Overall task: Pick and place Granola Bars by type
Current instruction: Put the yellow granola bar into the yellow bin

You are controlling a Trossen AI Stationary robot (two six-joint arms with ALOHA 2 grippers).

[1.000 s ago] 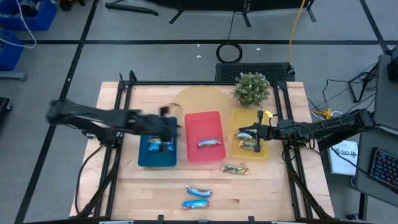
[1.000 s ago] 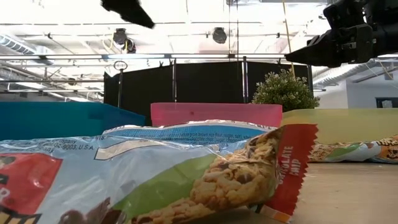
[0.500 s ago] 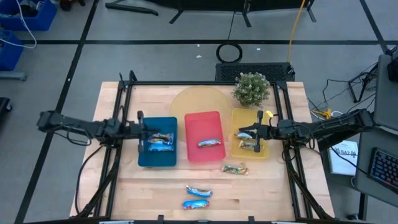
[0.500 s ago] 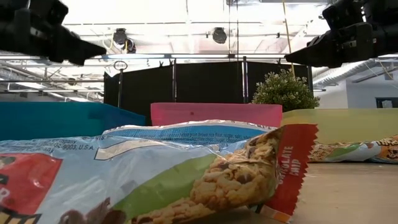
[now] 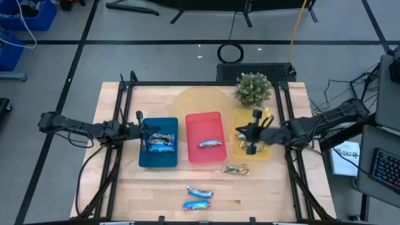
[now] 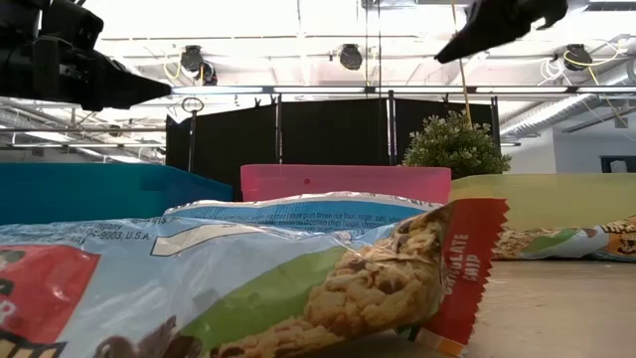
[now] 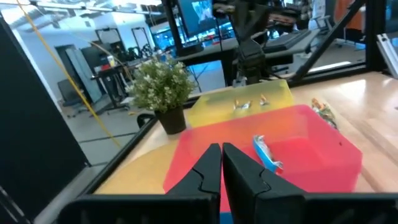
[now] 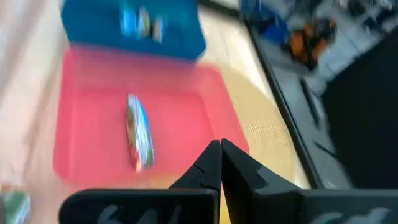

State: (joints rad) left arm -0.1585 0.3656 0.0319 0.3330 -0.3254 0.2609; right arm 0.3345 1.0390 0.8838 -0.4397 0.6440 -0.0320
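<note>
in the low view a granola bar wrapper (image 6: pixel 248 278) lies so close to the lens that its left end is cut off and it hides most of the table; on its red zigzag end the words "chocolate chip" can be read, and small print along the pale blue top ends in "u.s.a.", the rest too fine to make out. behind it only the upper walls of the blue tray (image 5: pixel 158 151), red tray (image 5: pixel 205 136) and yellow tray (image 5: pixel 253 117) show. from above, the blue tray holds three blue-and-white bars (image 5: pixel 160 142), the red tray one blue bar (image 5: pixel 211 144), and the yellow tray holds bars partly hidden under the right gripper (image 5: pixel 250 139), so their number cannot be told. a green and brown bar (image 5: pixel 236 169) lies on the wooden table (image 5: pixel 269 187) just in front of the yellow tray, and two more blue bars (image 5: pixel 199 198) lie near the front edge. the left gripper (image 5: pixel 144 132) hovers at the blue tray's left wall, fingers pressed together on nothing; the right gripper's fingers are likewise closed and empty over the yellow tray. a potted plant (image 5: pixel 253 89) stands behind the yellow tray.
</note>
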